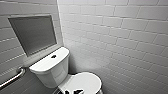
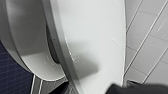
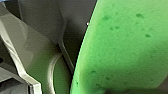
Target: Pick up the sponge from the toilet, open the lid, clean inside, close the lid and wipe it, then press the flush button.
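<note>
1. Your right gripper (image 3: 117,89) appears clamped on the sponge (image 3: 125,45), though the contact itself is hard to make out. The sponge hangs just before the wrist camera, off the toilet (image 1: 53,73).
2. The sponge turns one broad, pitted face to that camera. Its long axis seems to run outward along the arm's reach, and you cannot tell which end leads.
3. Your left gripper (image 2: 136,89) hovers just beside the rim of the lid (image 2: 95,37). It is spread fully open.
4. The lid is partly raised off the bowl. Its long axis runs from the tank (image 1: 50,63) to the front, with the rounded nose pointing toward you.
5. The step in hand looks like opening the lid. Catch it under the front rim, not on the glossy top. Swing it up in an arc about the hinge by the tank, and keep the sponge arm well back.
6. The flush button (image 1: 53,56) sits at the centre of the tank top. A grab bar (image 1: 15,76) flanks the tank and the tiled wall (image 1: 120,37) stands near the bowl, so mind your elbows.
</note>
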Tool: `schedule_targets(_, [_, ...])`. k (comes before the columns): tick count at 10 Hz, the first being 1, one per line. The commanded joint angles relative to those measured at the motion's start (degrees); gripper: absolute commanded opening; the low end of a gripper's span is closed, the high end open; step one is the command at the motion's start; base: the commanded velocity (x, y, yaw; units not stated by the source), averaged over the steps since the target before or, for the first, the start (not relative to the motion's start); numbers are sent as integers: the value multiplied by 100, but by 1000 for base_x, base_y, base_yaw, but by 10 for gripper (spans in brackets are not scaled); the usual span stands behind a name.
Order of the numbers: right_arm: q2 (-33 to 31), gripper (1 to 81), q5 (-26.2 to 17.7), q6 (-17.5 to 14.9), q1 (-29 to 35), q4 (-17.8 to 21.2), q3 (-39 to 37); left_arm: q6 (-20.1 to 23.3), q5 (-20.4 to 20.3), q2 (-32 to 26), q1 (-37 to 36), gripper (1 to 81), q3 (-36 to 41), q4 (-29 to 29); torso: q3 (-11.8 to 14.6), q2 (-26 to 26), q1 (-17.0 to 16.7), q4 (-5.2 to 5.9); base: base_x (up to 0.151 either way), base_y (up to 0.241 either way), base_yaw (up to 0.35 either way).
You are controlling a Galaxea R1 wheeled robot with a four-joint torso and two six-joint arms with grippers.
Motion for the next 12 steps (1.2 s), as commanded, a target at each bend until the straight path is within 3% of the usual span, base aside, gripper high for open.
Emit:
schedule_targets(1, [18,10,11,-12,217,34,34,-154,-535,-183,-1128,811,348,384,0,0,0,0,0,0,0])
schedule_targets(8, [9,10,20,-12,225,17,52,-479,-782,-482,-1198,811,541,384,0,0,0,2,0,0,0])
schedule_targets(9, [9,10,11,-12,225,16,52,-514,-782,-482,-1198,811,541,384,254,0,0,0,0,0,0])
schedule_targets(10, [9,10,11,-3,225,25,52,-601,-782,-491,-1206,811,524,384,288,2,0,2,0,0,0])
schedule_targets(11, [18,10,11,-3,225,17,34,-846,-791,-491,-1216,811,472,384,123,2,0,2,0,0,0])
schedule_targets(12, [18,10,11,-3,225,16,43,-1006,-791,-535,-1277,811,462,392,197,0,-2,2,0,0,0])
